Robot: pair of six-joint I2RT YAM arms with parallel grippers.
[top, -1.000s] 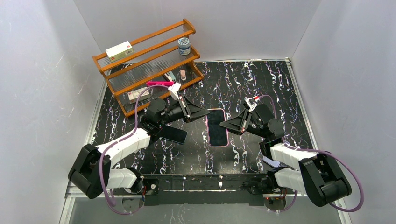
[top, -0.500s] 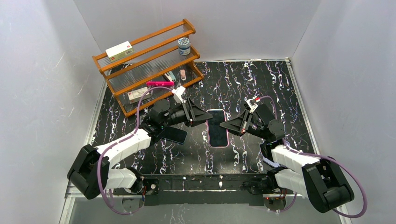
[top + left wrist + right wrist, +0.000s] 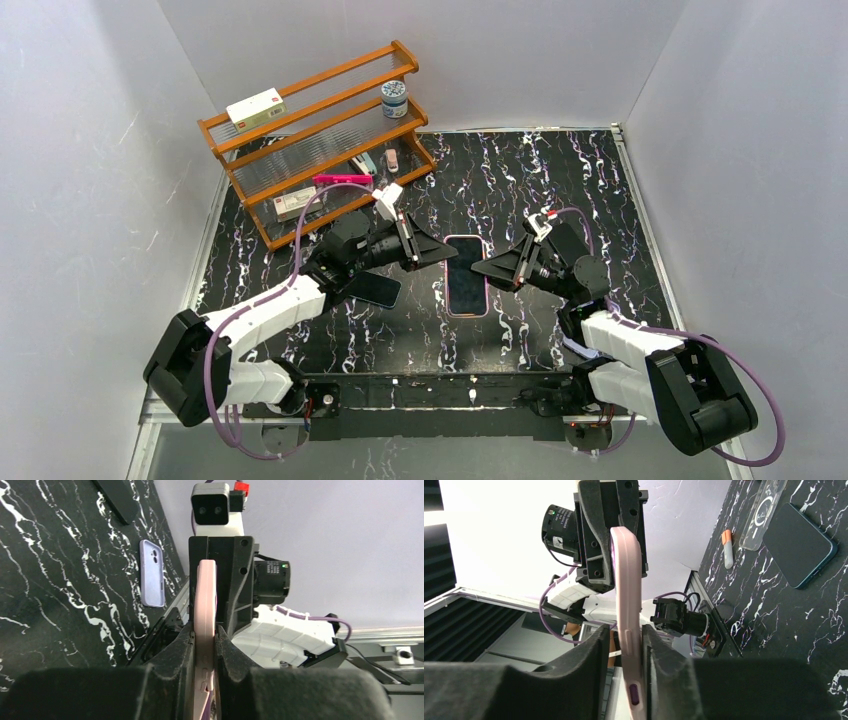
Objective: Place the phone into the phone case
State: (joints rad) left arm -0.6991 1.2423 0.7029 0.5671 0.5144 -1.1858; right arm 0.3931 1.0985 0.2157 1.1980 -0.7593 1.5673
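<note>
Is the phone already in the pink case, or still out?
In, apparently: the phone is framed by the rim of the pink case; full seating cannot be told.

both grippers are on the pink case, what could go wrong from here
1. The left gripper pinches only one long edge of the pink case, and the right gripper seems to show a slight gap in its wrist view, so the case may tilt or slip.
2. Fingers over the rim could stop the phone seating fully; I can't tell whether it has.

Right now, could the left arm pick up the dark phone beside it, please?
Probably not: the left gripper is shut on the pink case, so it must let go first, though the dark phone lies close.
</note>
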